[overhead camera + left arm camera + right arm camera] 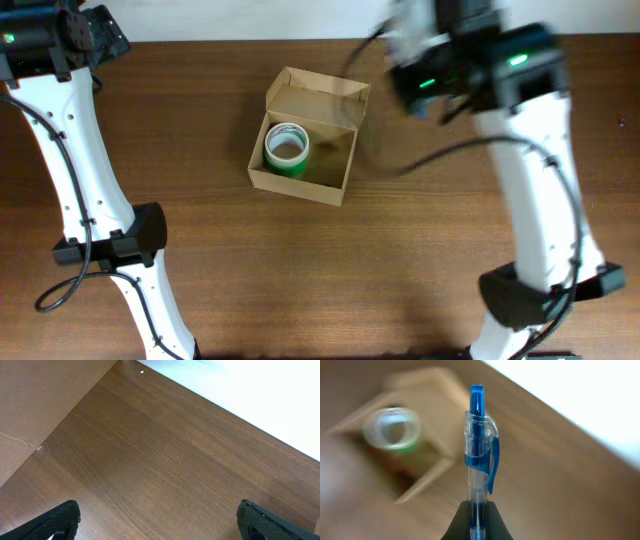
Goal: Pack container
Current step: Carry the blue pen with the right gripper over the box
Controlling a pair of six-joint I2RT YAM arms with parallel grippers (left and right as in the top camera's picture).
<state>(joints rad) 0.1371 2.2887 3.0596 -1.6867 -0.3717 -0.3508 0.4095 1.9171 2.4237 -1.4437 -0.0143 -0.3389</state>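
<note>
The container (345, 170), a small tan cardboard box with its flap lid open, sits at the table's middle back. A green and white tape roll (287, 148) lies inside it at the left. In the right wrist view the box (427, 467) and roll (392, 430) are blurred. My right gripper (478, 510) is shut on a blue and clear pen (479, 445), held upright above the table to the right of the box. My left gripper (157, 520) is open and empty over bare wood at the far left.
The brown wood table (400, 260) ends at a white wall along the back. A tan surface (30, 405) fills the upper left of the left wrist view. Both arm bases stand at the table's front edge.
</note>
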